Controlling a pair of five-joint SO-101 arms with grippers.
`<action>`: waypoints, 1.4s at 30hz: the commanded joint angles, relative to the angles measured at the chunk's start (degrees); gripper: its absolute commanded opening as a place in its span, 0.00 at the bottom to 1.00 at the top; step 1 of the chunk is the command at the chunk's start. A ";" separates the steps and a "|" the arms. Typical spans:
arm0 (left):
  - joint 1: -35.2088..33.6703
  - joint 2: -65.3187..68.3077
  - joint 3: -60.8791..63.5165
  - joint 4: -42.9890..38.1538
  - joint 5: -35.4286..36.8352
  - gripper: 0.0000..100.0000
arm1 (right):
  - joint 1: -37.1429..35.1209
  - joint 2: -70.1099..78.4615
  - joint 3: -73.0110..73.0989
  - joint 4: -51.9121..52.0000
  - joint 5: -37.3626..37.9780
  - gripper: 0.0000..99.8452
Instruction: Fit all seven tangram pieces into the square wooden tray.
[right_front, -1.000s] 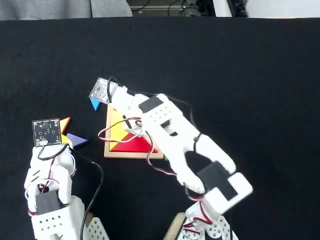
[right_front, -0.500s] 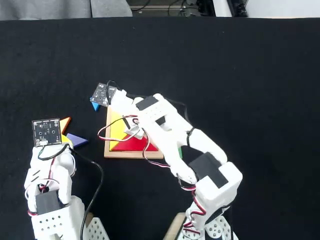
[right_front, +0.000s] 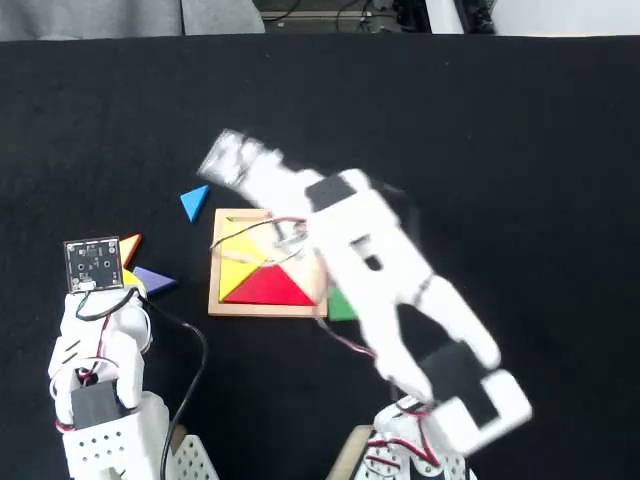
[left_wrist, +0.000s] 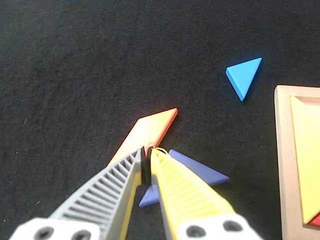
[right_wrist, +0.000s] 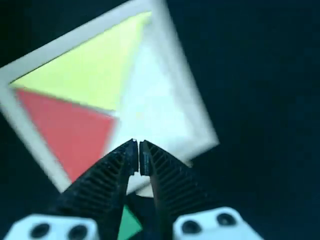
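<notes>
Hovering right gripper (right_wrist: 138, 150) over tray (right_wrist: 200, 125), fingers pressed together, pinching nothing. Yellow triangle (right_wrist: 95, 75) and red triangle (right_wrist: 70, 132) lying in tray just beyond tips. Hanging left gripper (left_wrist: 147, 152) pressed together over orange piece (left_wrist: 150, 131), purple triangle (left_wrist: 197, 170) just beside, blue triangle (left_wrist: 243, 76) farther ahead.

This is looking like a robotics lab: a white left arm (right_front: 100, 350) and right arm (right_front: 370, 260) are standing on a black-clothed table (right_front: 520, 150), with cables (right_front: 372, 14) lying beyond its far edge.
</notes>
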 joint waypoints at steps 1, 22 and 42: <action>0.75 -0.53 1.01 -0.97 -0.53 0.05 | 9.32 -10.68 4.26 -4.48 -12.48 0.01; -9.19 -0.62 -2.77 -0.97 11.69 0.05 | 14.24 -4.62 16.31 -19.16 -37.10 0.01; -3.91 -0.53 -1.19 3.52 -1.76 0.05 | 16.97 -4.62 21.23 -26.73 -32.35 0.01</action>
